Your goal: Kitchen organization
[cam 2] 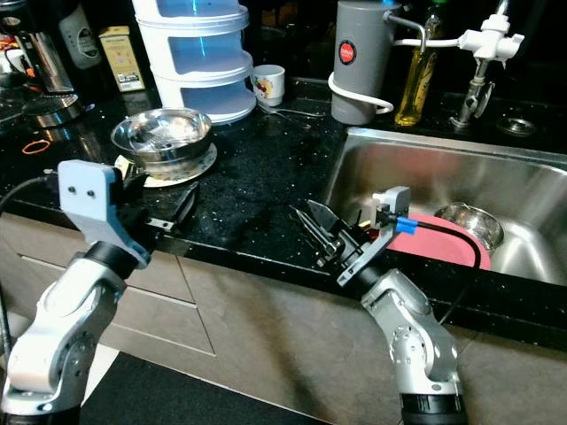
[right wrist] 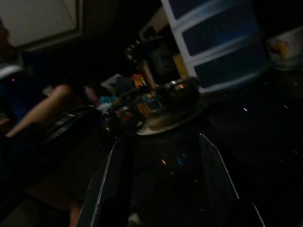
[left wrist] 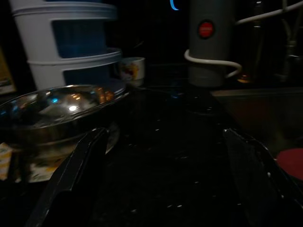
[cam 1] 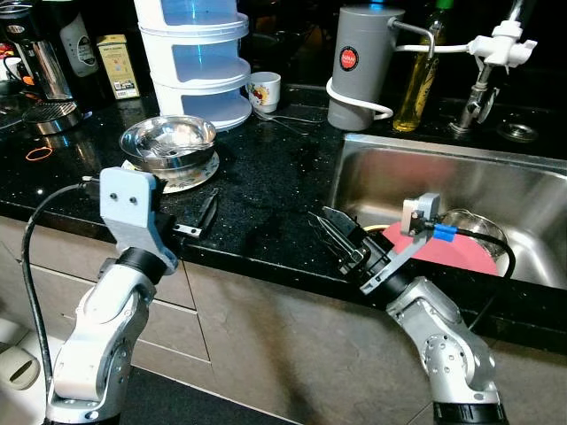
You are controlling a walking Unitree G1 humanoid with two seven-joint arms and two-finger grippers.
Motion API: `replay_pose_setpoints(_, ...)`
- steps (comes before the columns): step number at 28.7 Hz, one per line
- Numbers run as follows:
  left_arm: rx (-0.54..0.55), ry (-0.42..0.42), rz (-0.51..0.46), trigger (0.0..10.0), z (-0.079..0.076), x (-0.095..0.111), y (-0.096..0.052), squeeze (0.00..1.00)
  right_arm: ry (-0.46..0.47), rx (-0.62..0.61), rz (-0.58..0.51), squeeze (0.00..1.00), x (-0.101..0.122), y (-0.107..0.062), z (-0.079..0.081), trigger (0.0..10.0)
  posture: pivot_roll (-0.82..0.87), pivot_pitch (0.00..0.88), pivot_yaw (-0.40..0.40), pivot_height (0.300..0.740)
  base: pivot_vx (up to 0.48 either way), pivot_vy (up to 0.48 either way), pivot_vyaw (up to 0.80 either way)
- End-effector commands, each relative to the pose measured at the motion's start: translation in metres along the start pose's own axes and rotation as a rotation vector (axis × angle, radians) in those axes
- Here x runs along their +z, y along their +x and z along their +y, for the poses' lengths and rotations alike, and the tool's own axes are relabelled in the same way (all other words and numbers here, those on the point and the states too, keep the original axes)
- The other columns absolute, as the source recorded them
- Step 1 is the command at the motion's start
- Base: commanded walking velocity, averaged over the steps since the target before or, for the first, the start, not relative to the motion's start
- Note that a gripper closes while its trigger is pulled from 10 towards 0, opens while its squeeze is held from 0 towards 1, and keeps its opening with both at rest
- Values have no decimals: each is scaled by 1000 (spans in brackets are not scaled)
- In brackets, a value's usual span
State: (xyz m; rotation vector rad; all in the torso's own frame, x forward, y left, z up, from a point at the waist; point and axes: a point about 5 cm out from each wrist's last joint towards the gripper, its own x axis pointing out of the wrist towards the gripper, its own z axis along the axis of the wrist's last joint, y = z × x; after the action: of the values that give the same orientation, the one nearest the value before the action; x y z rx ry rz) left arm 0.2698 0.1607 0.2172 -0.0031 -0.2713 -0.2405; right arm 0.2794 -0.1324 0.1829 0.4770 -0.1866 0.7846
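On the black speckled counter, toward the left, a steel bowl sits on a patterned plate, with a stack of white and blue containers just behind it and a small printed mug to their right. Farther left stand a coffee machine and a yellow box. At the far edge near the sink stand a grey cylindrical appliance wrapped with a white cord, a bottle of yellow oil and a white tap.

Over the near counter edge, just in front of the bowl, the left gripper hangs low with its fingers spread wide and nothing between them. Near the sink's left rim, the right gripper points leftward across the counter, its fingers also spread apart and empty.

Inside the sink lie a red plate and, beyond it, a small steel bowl.
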Motion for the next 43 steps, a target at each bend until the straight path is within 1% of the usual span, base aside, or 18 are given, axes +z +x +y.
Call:
replay_pose_setpoints(1,-18,26,-20,10000,-5,1,-5,0,13,41,11,0,-8,-2,7,10000,-16,0,-2,740,0,0,0)
replay_pose_setpoints(4,-17,53,-17,10000,-10,-4,-13,0,25,44,16,0,-16,-4,13,10000,-11,0,-8,740,0,0,0)
replay_pose_setpoints(5,-17,53,-17,10000,-10,-4,-13,0,25,44,16,0,-16,-4,13,10000,-11,0,-8,740,0,0,0)
replay_pose_setpoints(6,1,61,-3,10000,-13,-9,-20,0,42,48,20,0,-24,-8,25,10000,-7,0,-12,740,0,0,0)
replay_pose_setpoints(7,9,60,1,10000,-14,-10,-22,0,47,50,21,0,-26,-9,29,10000,-7,0,-12,740,0,0,0)
replay_pose_setpoints(8,9,60,1,10000,-14,-10,-22,0,47,50,21,0,-26,-9,29,10000,-7,0,-12,740,0,0,0)
replay_pose_setpoints(9,15,65,4,10000,-15,-11,-26,0,52,41,31,0,-31,-11,36,10000,-12,0,-13,740,0,0,0)
replay_pose_setpoints(10,21,67,7,10000,-13,-12,-30,0,53,14,20,0,-32,-14,40,10000,-16,0,-9,740,0,0,0)
replay_pose_setpoints(12,21,66,8,10000,-12,-13,-30,0,60,-8,-2,0,-28,-15,37,10000,-19,0,-8,740,0,0,0)
replay_pose_setpoints(14,7,74,4,10000,-14,-13,-30,0,64,-21,-12,0,-27,-14,35,10000,-12,1,-10,740,0,0,0)
replay_pose_setpoints(18,6,74,7,10000,-15,-16,-32,0,48,-10,-3,0,-32,-13,40,10000,8,10,-16,740,0,0,0)
replay_pose_setpoints(24,4,79,10,10000,-15,-16,-36,0,96,21,-10,0,-34,-12,44,10000,16,15,-18,740,0,0,800)
replay_pose_setpoints(31,19,92,23,10000,-13,-18,-41,0,125,49,-7,0,-35,-10,45,10000,35,20,-41,740,0,0,800)
replay_pose_setpoints(37,19,82,36,10000,-14,-21,-42,0,134,57,-8,0,-35,-8,44,10000,40,17,-52,740,0,0,800)
replay_pose_setpoints(43,14,80,41,10000,-15,-21,-43,0,166,40,-11,0,-34,-6,40,10000,42,18,-58,740,0,0,0)
